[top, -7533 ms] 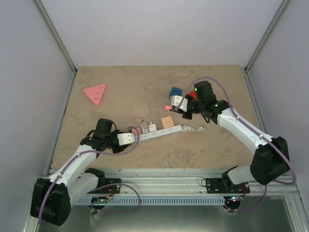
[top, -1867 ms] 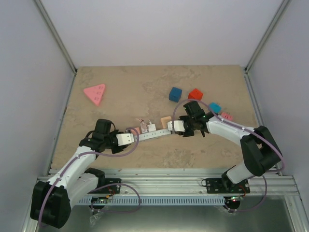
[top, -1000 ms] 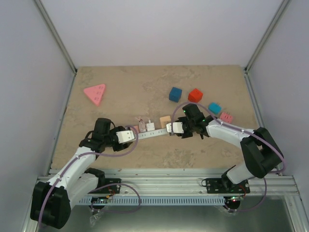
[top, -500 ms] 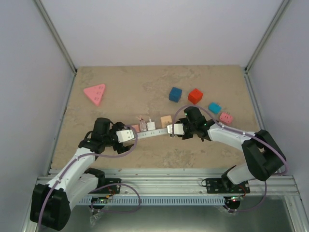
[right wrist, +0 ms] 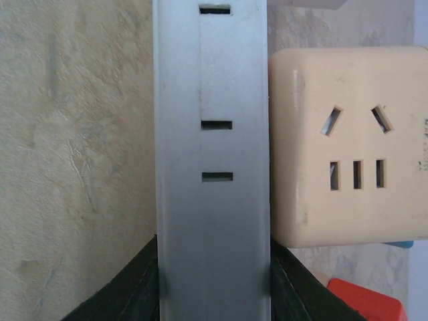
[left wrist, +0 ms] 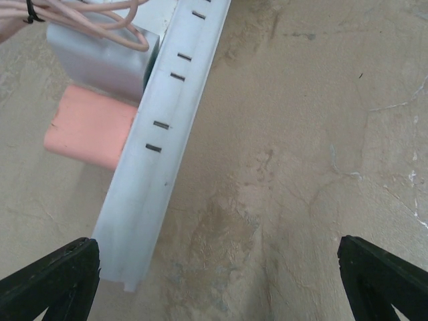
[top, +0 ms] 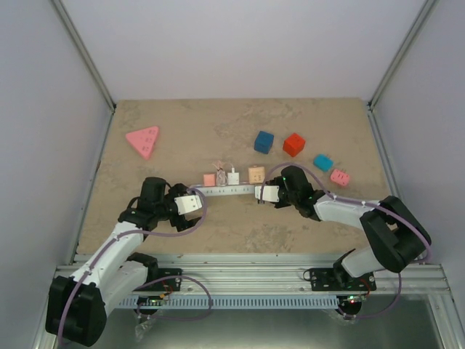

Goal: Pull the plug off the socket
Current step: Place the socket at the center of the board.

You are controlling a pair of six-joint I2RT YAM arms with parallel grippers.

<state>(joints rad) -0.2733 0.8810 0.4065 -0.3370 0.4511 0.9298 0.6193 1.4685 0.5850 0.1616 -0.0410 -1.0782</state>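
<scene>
The socket (top: 227, 190), a long white strip, lies level across the table's middle on its side. From its far face stick a pink block (top: 209, 179), a white plug (top: 220, 172) with a bundled pinkish cord, a second white plug (top: 233, 177) and a cream adapter (top: 256, 174). My right gripper (top: 259, 193) is shut on the strip's right end; the right wrist view shows the socket (right wrist: 212, 160) pinched between black fingers (right wrist: 134, 287). My left gripper (top: 197, 199) is open at the strip's left end. In the left wrist view the socket (left wrist: 160, 154) ends beside the left fingertip (left wrist: 50, 281), untouched.
A pink triangular block (top: 143, 140) sits at the far left. A blue cube (top: 264, 141), a red cube (top: 293, 144), a cyan block (top: 323, 162) and a small pink block (top: 339, 177) lie behind and right of the strip. Grey walls close in three sides.
My left gripper has opened and let go of the strip's left end. The strip, still in the right gripper, has swung from a tilt to level, its left end moving away.
</scene>
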